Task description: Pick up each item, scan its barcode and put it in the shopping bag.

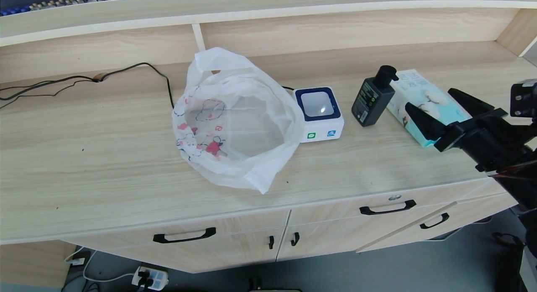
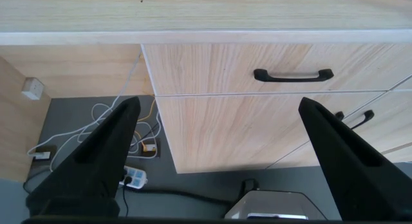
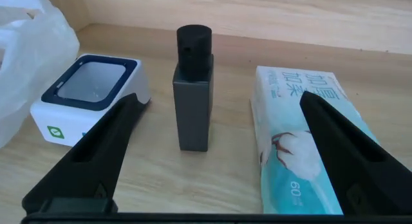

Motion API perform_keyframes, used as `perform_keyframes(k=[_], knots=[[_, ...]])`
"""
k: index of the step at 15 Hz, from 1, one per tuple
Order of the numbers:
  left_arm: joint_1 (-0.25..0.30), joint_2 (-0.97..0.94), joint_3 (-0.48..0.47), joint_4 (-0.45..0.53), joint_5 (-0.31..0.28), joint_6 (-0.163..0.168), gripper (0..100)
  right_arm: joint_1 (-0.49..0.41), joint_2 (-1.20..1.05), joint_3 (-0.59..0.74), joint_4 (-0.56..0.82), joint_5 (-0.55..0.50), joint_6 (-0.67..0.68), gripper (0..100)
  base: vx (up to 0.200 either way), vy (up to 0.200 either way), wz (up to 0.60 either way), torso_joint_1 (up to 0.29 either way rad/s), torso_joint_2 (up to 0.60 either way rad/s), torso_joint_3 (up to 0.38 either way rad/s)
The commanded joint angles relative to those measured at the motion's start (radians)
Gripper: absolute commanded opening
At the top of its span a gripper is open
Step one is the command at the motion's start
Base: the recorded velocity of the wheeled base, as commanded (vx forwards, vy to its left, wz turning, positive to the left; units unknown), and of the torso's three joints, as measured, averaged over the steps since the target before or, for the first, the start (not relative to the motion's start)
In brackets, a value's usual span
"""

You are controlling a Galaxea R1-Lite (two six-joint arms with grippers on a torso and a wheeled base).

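A white plastic shopping bag (image 1: 235,120) (image 3: 26,69) lies open in the middle of the wooden counter (image 1: 105,166). Just right of it sits a white barcode scanner (image 1: 319,113) (image 3: 90,89) with a blue-framed window. Further right stands a dark pump bottle (image 1: 373,97) (image 3: 193,102), and beside it lies a light blue tissue pack (image 1: 419,95) (image 3: 283,121). My right gripper (image 1: 428,98) (image 3: 219,98) hovers open near the counter's right end, facing the bottle and the tissue pack, holding nothing. My left gripper (image 2: 219,102) hangs open and empty in front of the counter's front edge.
A black cable (image 1: 126,71) runs along the back left of the counter. A raised wooden ledge (image 1: 335,27) walls off the rear. Drawers with black handles (image 1: 388,208) (image 2: 293,74) sit under the counter. A power strip (image 1: 151,277) lies on the floor.
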Motion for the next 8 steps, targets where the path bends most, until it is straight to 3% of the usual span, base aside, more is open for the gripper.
perform_keyframes(k=[1, 8], knots=[[0.000, 0.000, 0.000, 0.000, 0.001, 0.000, 100, 0.011, 0.066, -0.040, -0.001, 0.003, 0.001, 100, 0.000, 0.000, 0.00, 0.000, 0.00, 0.000], [0.000, 0.000, 0.000, 0.000, 0.001, 0.000, 100, 0.105, 0.178, -0.143, -0.001, -0.016, -0.005, 100, 0.000, 0.000, 0.00, 0.000, 0.00, 0.000]])
